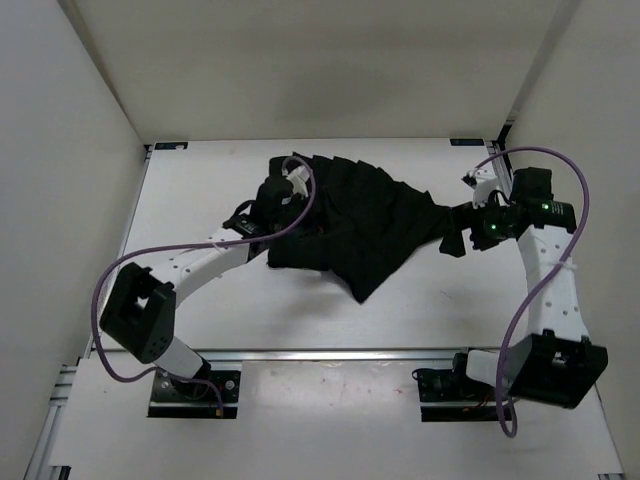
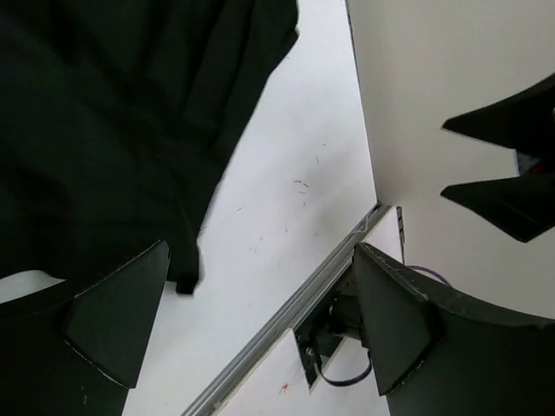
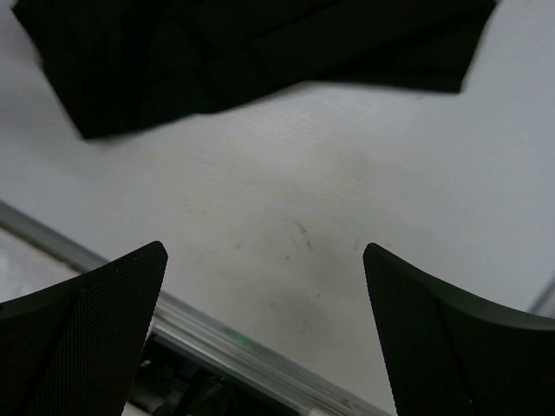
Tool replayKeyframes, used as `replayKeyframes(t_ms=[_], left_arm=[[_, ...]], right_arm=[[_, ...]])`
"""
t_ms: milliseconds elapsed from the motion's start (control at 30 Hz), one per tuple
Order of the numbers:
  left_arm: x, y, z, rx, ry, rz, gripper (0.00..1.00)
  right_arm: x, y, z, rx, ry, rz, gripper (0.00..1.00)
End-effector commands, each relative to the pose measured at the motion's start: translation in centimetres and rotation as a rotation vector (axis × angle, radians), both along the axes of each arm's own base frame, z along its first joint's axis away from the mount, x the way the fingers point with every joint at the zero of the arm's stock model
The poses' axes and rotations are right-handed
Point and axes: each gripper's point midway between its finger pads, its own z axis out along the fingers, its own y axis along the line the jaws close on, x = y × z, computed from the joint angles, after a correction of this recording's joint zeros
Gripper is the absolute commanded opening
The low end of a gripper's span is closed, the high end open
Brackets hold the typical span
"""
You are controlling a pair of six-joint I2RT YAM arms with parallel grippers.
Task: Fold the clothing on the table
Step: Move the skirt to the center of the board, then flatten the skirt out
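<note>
The black clothing (image 1: 360, 225) lies crumpled in the middle of the white table (image 1: 200, 190), with pleat-like creases fanning along its far edge. My left gripper (image 1: 283, 228) hovers over the garment's middle. In the left wrist view that gripper (image 2: 260, 250) is open and empty, the clothing (image 2: 104, 130) ahead on its left. My right gripper (image 1: 462, 232) sits at the garment's right tip. Seen from the right wrist, this gripper (image 3: 264, 251) is also open over bare table (image 3: 303, 191), with the clothing (image 3: 217, 52) lying just beyond its fingertips.
A metal rail (image 1: 330, 352) runs along the table's near edge, with both arm bases bolted on its near side. White enclosure walls (image 1: 60, 200) stand on the left, right and far sides. Purple cables (image 1: 130, 265) loop off both arms.
</note>
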Motion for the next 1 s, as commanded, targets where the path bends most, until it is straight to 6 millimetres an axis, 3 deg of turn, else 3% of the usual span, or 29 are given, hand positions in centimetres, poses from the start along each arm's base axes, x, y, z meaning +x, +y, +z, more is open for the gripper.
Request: replayKeyframes(t_ms=[0,67,100,133,200,233,300,367,433,533,600,700,833,900,967], left_arm=[[1.4,4.7,5.1,-0.084,-0.107,0.108,0.99],[2.3,7.7,7.5,-0.1,-0.175,0.168,0.99],[2.9,9.4,7.4,-0.07,-0.183,0.2,0.98],[3.3,10.7,8.7,-0.053,-0.234,0.219,0.98],[4.7,14.4,8.4,0.005,-0.239,0.299,0.99],[4.8,15.2,7.7,0.038,-0.224,0.308,0.99],[5.3,15.7,5.7,0.081,-0.177,0.28,0.99],[5.2,14.9,2.6,0.179,-0.113,0.228,0.99],[4.5,12.8,0.6,0.302,-0.13,0.152,0.98],[3.8,11.6,-2.6,0.391,-0.079,0.096,0.99],[3.1,12.2,-5.3,0.442,0.016,0.072,0.99],[2.8,14.0,-7.3,0.554,0.05,0.078,0.99],[3.8,18.0,-8.5,0.585,0.109,0.194,0.99],[3.9,18.6,-9.3,0.566,0.136,0.216,0.99],[3.9,19.2,-10.1,0.619,0.145,0.216,0.99]], right_arm=[[-2.0,2.4,-0.3,0.22,0.163,0.06,1.0],[-1.9,2.4,-0.6,0.326,0.238,0.051,1.0],[-1.7,2.6,-0.2,0.386,0.26,0.047,0.99],[-1.9,2.7,0.0,0.43,0.277,0.042,0.99],[-1.4,2.5,0.5,0.5,0.287,-0.006,0.99],[-0.9,2.2,0.4,0.509,0.289,-0.03,1.0],[-0.9,2.6,0.0,0.508,0.325,-0.065,0.99],[-1.1,2.7,-1.4,0.464,0.365,-0.118,1.0],[-2.1,2.9,-3.2,0.455,0.456,-0.202,0.99],[-3.0,3.0,-4.3,0.493,0.504,-0.254,1.0],[-3.3,3.1,-4.0,0.538,0.499,-0.256,0.99],[-3.6,3.3,-3.4,0.524,0.44,-0.229,0.99],[-4.3,3.9,-4.1,0.519,0.402,-0.211,1.0],[-3.8,2.8,-4.5,0.55,0.384,-0.291,1.0],[-3.8,3.2,-4.4,0.644,0.398,-0.299,1.0]])
